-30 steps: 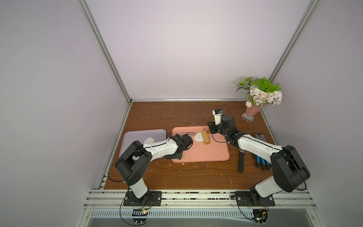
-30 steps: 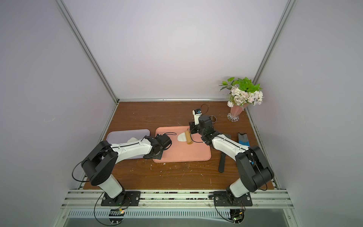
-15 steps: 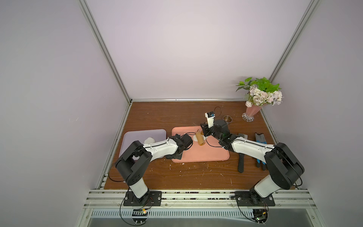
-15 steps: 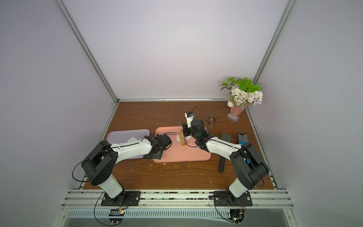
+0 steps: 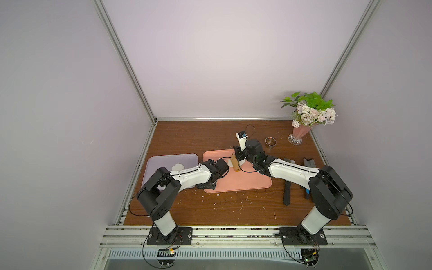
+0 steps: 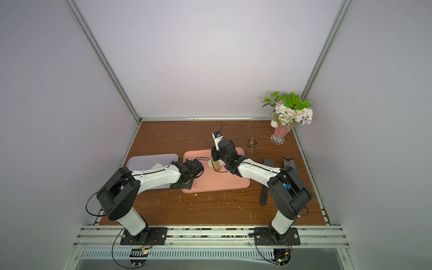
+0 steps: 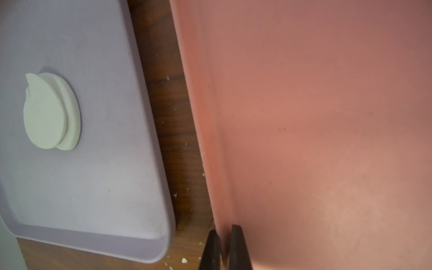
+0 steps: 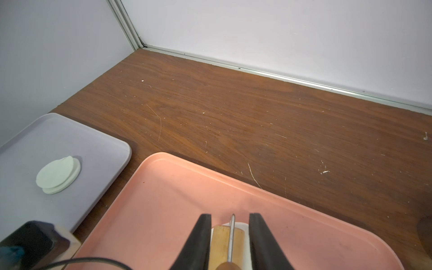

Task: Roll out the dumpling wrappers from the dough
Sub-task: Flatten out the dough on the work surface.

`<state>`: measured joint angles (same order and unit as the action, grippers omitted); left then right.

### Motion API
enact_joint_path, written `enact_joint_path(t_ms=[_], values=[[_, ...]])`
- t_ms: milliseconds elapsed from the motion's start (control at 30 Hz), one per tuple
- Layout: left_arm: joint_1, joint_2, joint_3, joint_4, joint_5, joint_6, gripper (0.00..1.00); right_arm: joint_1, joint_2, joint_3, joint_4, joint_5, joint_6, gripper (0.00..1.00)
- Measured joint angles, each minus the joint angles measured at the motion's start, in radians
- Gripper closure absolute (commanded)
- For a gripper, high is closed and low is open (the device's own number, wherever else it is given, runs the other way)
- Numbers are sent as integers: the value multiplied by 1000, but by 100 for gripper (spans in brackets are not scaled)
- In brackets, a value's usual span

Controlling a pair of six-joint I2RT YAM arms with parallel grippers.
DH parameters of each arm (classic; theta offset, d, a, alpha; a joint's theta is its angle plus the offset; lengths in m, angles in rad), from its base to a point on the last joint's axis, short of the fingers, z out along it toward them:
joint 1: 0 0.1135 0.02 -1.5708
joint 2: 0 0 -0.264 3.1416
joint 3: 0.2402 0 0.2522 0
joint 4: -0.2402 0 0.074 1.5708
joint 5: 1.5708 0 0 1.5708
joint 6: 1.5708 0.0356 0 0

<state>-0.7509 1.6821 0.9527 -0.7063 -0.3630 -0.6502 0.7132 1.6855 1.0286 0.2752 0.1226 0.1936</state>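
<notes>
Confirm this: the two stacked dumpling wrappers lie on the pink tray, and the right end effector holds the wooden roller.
Not quite. The dumpling wrappers lie on the lavender tray, not the pink tray; the right wrist view shows it. The right end effector does hold the wooden roller.

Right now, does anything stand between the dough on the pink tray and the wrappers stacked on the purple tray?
Yes: the left arm lies across that line, with the left pincer shut on the pink tray's rim. The roller, held by the right pincer, sits over the dough.
</notes>
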Motion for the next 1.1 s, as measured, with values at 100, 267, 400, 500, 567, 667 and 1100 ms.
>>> enact_joint_path(t_ms=[100, 267, 400, 500, 567, 667, 1100], values=[[0, 0, 0, 0, 0, 0, 100, 1, 8, 9, -5, -5, -3, 100], [0, 0, 0, 0, 0, 0, 100, 1, 14, 11, 1, -8, -3, 100], [0, 0, 0, 0, 0, 0, 100, 1, 20, 11, 13, -16, -4, 100], [0, 0, 0, 0, 0, 0, 100, 2, 29, 12, 15, -18, -12, 100], [0, 0, 0, 0, 0, 0, 100, 5, 31, 14, 18, -19, -17, 100], [0, 0, 0, 0, 0, 0, 100, 6, 32, 14, 23, -23, -19, 100], [0, 0, 0, -11, -3, 0, 100, -41, 24, -58, 145, -110, 56, 100]])
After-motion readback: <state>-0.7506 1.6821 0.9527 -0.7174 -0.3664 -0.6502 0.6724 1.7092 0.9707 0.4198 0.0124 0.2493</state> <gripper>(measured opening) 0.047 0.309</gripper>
